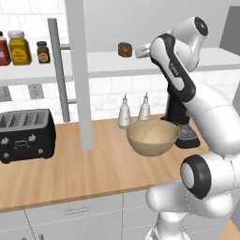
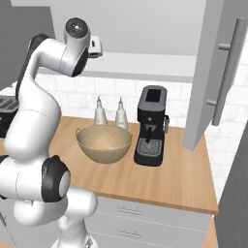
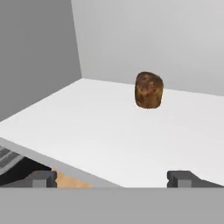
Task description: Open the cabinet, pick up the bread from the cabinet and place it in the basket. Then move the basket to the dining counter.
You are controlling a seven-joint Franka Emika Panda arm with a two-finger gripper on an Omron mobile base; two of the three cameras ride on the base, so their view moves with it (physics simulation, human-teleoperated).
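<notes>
- Two-finger dark gripper (image 3: pixel 112 178) spread wide, nothing between the tips, level with the front edge of the white inner shelf (image 3: pixel 109 131).
- Small round brown bread lump (image 3: pixel 149 90) upright on that shelf at 1 o'clock from the gripper, well apart.
- Grey flat-fronted wall cabinet (image 1: pixel 80 70) open, doors swung out.
- Round tan basket (image 1: pixel 153 136) on the light-wood worktop (image 1: pixel 84 168), just beside the black coffee machine (image 2: pixel 151 126) at its 9 o'clock in the right base view.

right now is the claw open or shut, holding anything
Claw: open, empty, fingertips spread wide at the shelf edge, short of the bread.
</notes>
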